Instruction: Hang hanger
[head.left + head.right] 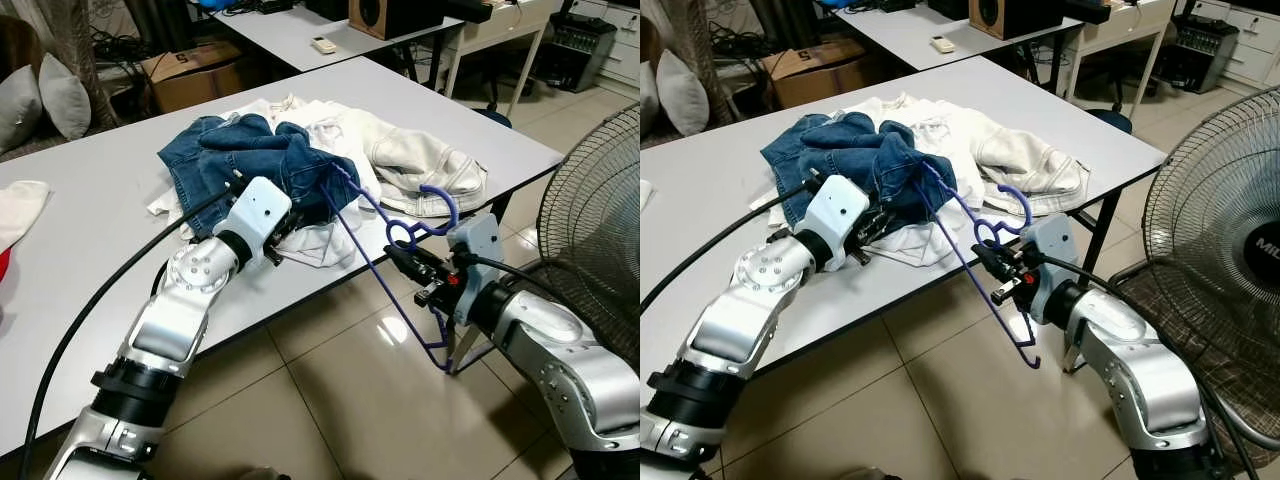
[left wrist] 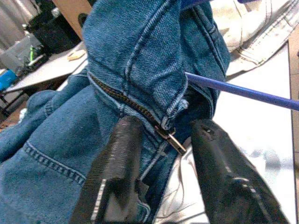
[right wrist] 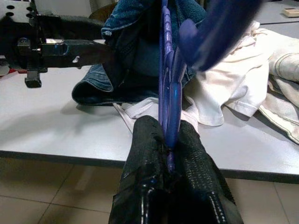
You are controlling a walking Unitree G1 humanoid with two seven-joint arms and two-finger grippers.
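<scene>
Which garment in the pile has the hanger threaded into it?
The blue denim piece, on the pile's left; the purple hanger runs into it. The white clothes beside it lie free.

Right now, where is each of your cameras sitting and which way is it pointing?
Left eye view: on the head, looking down at the grey table; both silver arms show.
Right eye view: beside it, same scene.
Left wrist view: along the left gripper, open around the denim jacket.
Right wrist view: along the right gripper, shut on the blue hanger, facing the table.
Shared: both wrist views catch the jacket and hanger; the white clothes lie beside.
</scene>
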